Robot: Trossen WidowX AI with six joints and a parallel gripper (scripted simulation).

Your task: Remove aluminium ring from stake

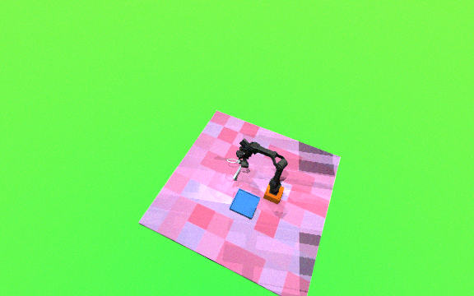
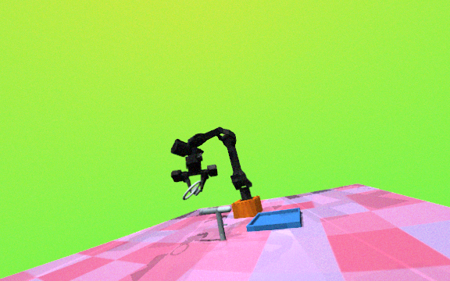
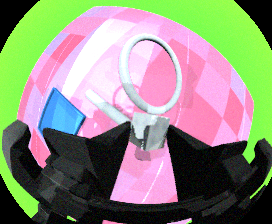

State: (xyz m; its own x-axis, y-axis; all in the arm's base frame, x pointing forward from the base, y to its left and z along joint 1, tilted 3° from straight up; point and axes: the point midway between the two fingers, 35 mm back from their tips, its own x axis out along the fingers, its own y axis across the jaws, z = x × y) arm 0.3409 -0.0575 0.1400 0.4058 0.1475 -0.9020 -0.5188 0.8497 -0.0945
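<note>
Now ring [image 1: 227, 160] [image 2: 185, 198] [image 3: 179, 80] tilted, tab in gripper [image 1: 242, 161] [image 2: 198, 191] [image 3: 148, 127], hoop jutting outward, off stake [image 1: 237, 174] [image 2: 220, 226] [image 3: 106, 108]

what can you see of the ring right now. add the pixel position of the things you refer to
The aluminium ring [image 1: 227, 160] [image 2: 185, 196] [image 3: 179, 82] is a thin, pale grey, metallic-looking round hoop with a blocky tab [image 3: 149, 131] on its rim. The gripper [image 1: 240, 161] [image 2: 196, 189] [image 3: 148, 127] is shut on that tab, holding the hoop tilted in the air, clear of the steel stake [image 1: 238, 173] [image 2: 220, 226] [image 3: 106, 107] and outside the blue tray [image 1: 244, 204] [image 2: 275, 219] [image 3: 61, 116].
</note>
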